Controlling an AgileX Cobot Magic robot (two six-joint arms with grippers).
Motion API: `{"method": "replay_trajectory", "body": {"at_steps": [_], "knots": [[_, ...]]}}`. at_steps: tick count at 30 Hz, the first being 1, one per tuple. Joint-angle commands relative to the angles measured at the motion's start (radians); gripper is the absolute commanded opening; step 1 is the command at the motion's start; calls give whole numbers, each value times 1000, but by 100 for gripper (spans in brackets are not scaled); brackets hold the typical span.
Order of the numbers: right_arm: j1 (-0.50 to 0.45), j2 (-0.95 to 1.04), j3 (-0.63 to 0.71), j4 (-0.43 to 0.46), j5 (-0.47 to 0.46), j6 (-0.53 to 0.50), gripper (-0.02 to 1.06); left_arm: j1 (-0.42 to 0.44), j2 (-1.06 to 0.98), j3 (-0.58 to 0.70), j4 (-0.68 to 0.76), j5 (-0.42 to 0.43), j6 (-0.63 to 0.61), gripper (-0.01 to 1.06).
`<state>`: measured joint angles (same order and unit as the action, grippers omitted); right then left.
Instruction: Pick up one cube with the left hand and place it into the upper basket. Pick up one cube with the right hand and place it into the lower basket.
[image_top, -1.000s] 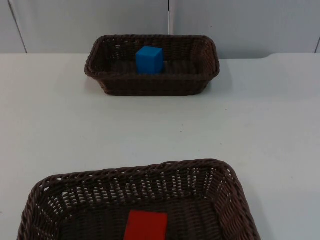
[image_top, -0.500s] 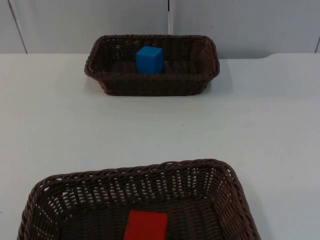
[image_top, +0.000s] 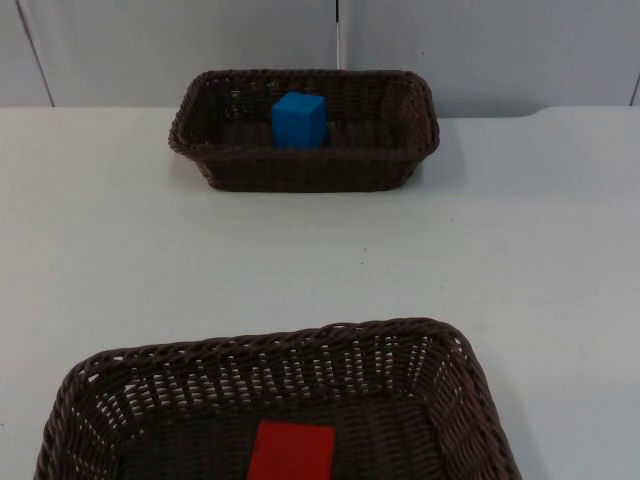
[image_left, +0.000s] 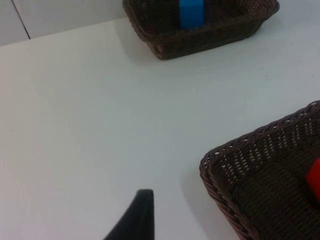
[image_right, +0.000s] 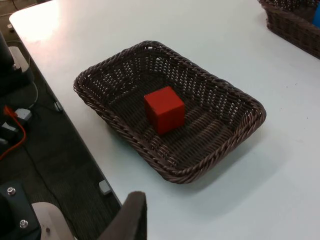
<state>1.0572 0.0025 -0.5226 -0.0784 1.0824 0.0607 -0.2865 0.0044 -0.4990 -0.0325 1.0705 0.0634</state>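
The left gripper's visible fingertip (image_left: 135, 220) is matte black, a smooth tapering blade with a rounded, blunt tip and no markings. The right gripper's visible fingertip (image_right: 129, 217) is likewise matte black, broader, with a squared, softly rounded end. Neither surface carries screws, labels or seams that can be made out.

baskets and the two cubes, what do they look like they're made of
Both dark brown woven baskets look like wicker or plastic rattan: open interlaced strands, braided rim. The blue cube and red cube look matte, smooth, uniformly coloured, possibly painted wood, foam or plastic.
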Motion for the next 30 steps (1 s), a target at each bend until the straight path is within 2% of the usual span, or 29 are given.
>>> {"method": "replay_trajectory", "body": {"at_steps": [1,23,26,30], "knots": [[0,-3,8,2,-3,-6,105,-2,-4,4,-6,4,2,105],[0,-3,8,2,-3,-6,105,0,-4,4,-6,4,2,105],[0,-3,8,2,-3,-6,105,21,-4,4,-6,4,2,105],[0,-3,8,2,-3,-6,105,99,-4,4,-6,4,2,105]]}}
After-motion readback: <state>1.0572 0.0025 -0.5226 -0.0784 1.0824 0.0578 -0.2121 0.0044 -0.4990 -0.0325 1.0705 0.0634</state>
